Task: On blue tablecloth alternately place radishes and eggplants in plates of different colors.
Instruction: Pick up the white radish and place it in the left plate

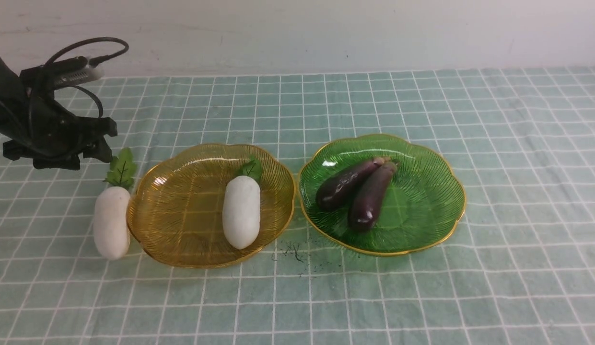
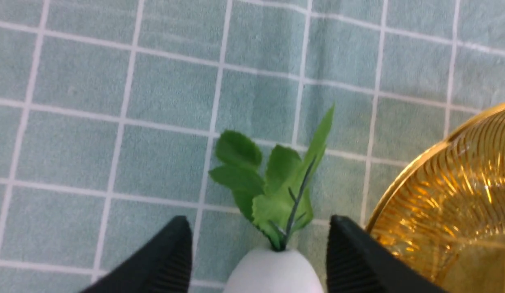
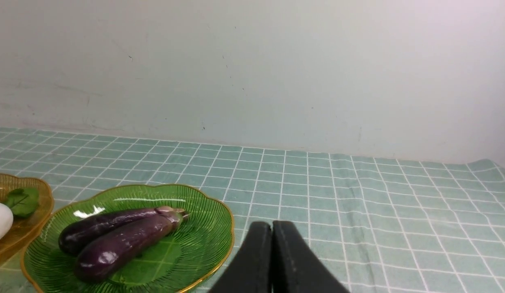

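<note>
The left end effector (image 2: 259, 228) is hovering low over the leafy end of a white radish (image 1: 111, 223). Its two black fingers (image 2: 162, 260) are standing wide apart, one on either side of the green leaves, gripping nothing. That radish is lying on the blue tablecloth (image 1: 518, 143) that is covering the worktop, pressed right against the left rim of the amber plate (image 1: 182, 211), leaves pointing toward the wall (image 1: 297, 33).

A second radish (image 1: 241, 212) is resting inside the amber plate, toward its right side, leaves also pointing toward the wall.

Just beside it on the right, the green plate (image 1: 422, 201) is holding both eggplants. The left eggplant (image 1: 345, 184) and the right eggplant (image 1: 371, 196) are lying side by side and touching near their stem caps, which are pointing toward the wall.

A few dark specks (image 1: 292, 251) are showing on the cloth in front of the gap between the plates.

The right end effector (image 3: 272, 224) is hanging well off to the right of the green plate with its fingers pressed together, empty.
</note>
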Controlling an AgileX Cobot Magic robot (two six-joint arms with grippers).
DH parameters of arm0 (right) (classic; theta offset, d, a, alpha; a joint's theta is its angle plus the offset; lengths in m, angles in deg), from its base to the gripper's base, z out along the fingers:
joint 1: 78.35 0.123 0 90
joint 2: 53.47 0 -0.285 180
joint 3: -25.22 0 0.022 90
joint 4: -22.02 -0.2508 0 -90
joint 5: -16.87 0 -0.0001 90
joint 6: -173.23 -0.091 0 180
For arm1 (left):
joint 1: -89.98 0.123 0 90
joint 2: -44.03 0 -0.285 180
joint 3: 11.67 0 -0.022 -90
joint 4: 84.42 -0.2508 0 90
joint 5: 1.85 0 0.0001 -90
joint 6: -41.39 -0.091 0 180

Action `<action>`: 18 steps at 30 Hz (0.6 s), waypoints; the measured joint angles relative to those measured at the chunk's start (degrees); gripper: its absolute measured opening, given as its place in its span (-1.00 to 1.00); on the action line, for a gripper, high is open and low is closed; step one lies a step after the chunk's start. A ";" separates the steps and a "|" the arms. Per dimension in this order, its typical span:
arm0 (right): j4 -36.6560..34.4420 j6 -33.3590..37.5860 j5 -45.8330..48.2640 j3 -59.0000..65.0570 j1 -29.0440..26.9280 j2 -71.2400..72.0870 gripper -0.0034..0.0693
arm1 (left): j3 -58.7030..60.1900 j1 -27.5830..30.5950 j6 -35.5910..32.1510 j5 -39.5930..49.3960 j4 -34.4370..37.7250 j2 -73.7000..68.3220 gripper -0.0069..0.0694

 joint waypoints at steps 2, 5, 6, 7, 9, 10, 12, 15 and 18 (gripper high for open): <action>0.28 0.00 0.00 0.00 0.00 0.00 -0.95 | 0.00 0.00 0.00 -0.39 0.57 -1.05 0.42; 0.32 0.00 0.00 0.00 0.00 0.00 -0.95 | 0.00 0.00 0.00 -0.53 0.86 -2.39 0.46; 0.48 0.00 0.00 0.00 0.00 0.00 -0.95 | 0.00 0.00 0.00 -0.69 0.99 -3.65 0.46; 0.50 0.00 0.00 0.00 0.00 0.00 -0.95 | 0.00 0.00 0.00 -0.69 1.07 -4.06 0.46; 0.76 0.00 0.00 0.00 0.00 0.00 -0.95 | 0.00 0.00 0.00 -0.63 1.44 -5.27 0.46; 0.76 0.00 0.00 0.00 0.00 0.00 -0.95 | 0.00 0.00 0.07 -0.43 1.66 -5.61 0.46; 0.95 0.00 0.00 0.00 0.00 0.00 -0.95 | 0.00 0.00 0.43 0.15 2.10 -6.13 0.46; 0.96 0.00 0.00 0.00 0.00 0.00 -0.95 | 0.00 0.00 0.57 0.25 2.57 -6.35 0.46; 1.02 0.00 0.00 0.00 0.00 0.00 -0.95 | 0.00 0.00 0.61 0.25 2.77 -6.35 0.46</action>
